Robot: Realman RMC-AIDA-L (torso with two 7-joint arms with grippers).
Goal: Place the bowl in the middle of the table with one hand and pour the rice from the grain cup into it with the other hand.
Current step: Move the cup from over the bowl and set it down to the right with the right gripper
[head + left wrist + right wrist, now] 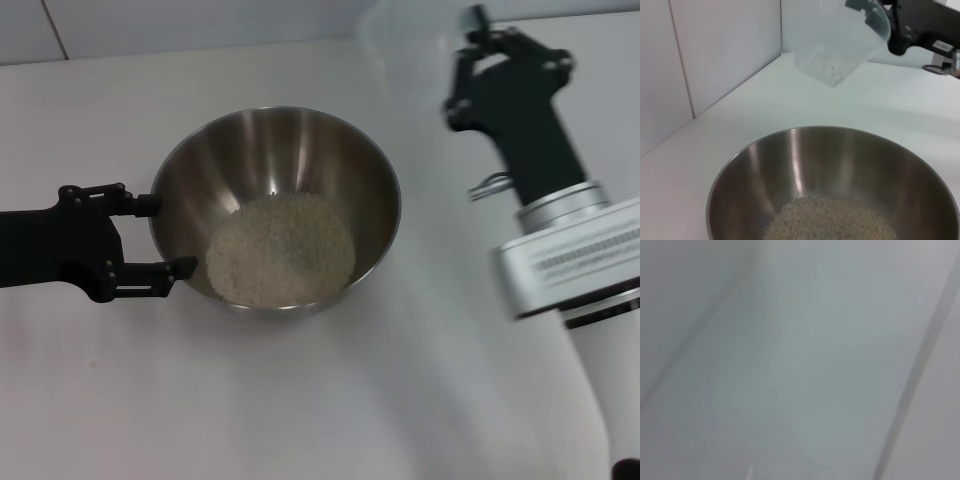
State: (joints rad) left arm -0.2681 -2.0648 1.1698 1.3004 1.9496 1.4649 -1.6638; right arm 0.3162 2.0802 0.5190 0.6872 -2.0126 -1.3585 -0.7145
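The steel bowl stands on the white table near its middle, with a heap of rice inside. It also shows in the left wrist view, with the rice. My left gripper is open at the bowl's left side, both fingertips over the rim. My right gripper is shut on the clear grain cup, held in the air beyond the bowl's far right. In the left wrist view the cup is tilted, with only a few grains stuck inside, in the right gripper.
A white tiled wall runs along the table's far and right sides. The right arm's silver and white wrist hangs over the table's right part. The right wrist view shows only a blurred pale surface.
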